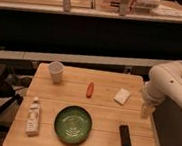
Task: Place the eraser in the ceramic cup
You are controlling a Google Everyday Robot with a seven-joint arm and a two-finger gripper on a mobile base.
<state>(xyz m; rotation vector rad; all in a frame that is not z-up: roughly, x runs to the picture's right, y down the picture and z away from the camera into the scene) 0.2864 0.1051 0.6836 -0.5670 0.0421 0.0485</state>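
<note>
The gripper [146,111] hangs at the wooden table's [104,112] right edge, and whether it is wide or narrow cannot be told. What appears to be the eraser [125,137] — a black block — lies near it, closer to the camera. The ceramic cup [55,71] stands well apart at the far corner.

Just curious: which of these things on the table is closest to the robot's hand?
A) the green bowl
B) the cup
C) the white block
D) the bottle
C. The white block lies just left of the gripper, which hangs over the table's right edge. The green bowl, cup and bottle all sit farther left.
</note>
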